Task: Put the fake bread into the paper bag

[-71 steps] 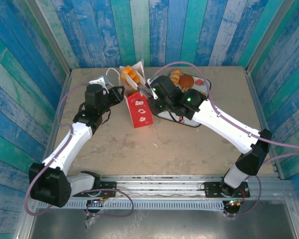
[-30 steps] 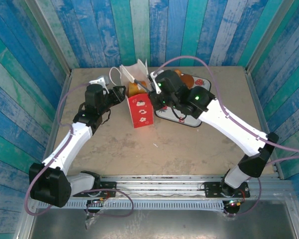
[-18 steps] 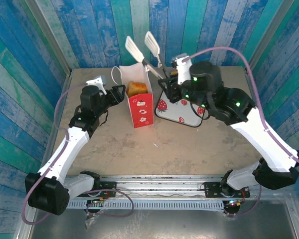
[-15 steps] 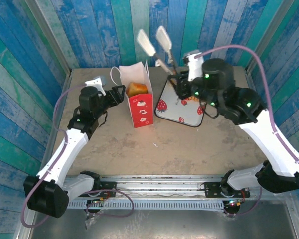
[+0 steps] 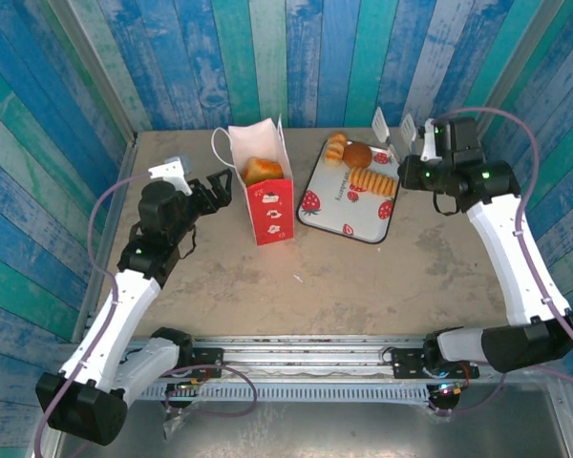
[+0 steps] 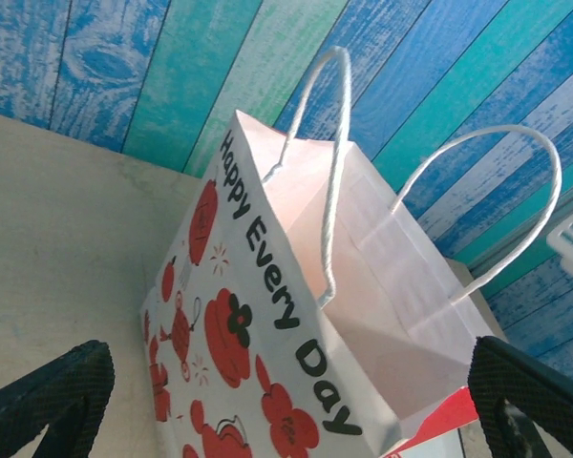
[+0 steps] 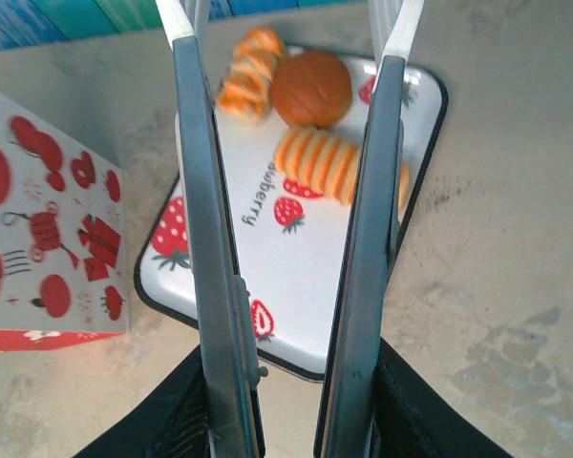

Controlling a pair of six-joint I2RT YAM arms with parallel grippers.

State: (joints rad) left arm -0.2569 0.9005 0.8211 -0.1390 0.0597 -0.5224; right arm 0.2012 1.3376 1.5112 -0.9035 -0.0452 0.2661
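1. Three pieces of the fake bread lie at the far end of the strawberry tray (image 7: 301, 286): a croissant (image 7: 248, 67), a round brown bun (image 7: 310, 88) and a ridged loaf (image 7: 320, 162), close together.
2. One golden piece (image 5: 261, 172) sits in the open mouth of the paper bag (image 6: 258, 315). The bag stands upright on the surface (image 5: 344, 286), just left of the tray, with its cord handles (image 6: 334, 172) up.
3. The right gripper (image 7: 294, 420) has its jaws clenched on the tongs (image 7: 210, 239). The two arms of the tongs are spread, with nothing between them, and point over the tray.
4. The left gripper (image 5: 218, 187) is beside the bag. Its jaws stand wide open and hold nothing.
5. We judge the bread to be light, stiff and glossy, so it may slip out of the flat tong tips.
6. We would take the loaf across its short side, at the middle, where the ridges can help the grip. The round bun may roll away, so it needs a centred squeeze.
7. The bag is thin paper, and we think it could tip or fold easily if the tongs push its rim.
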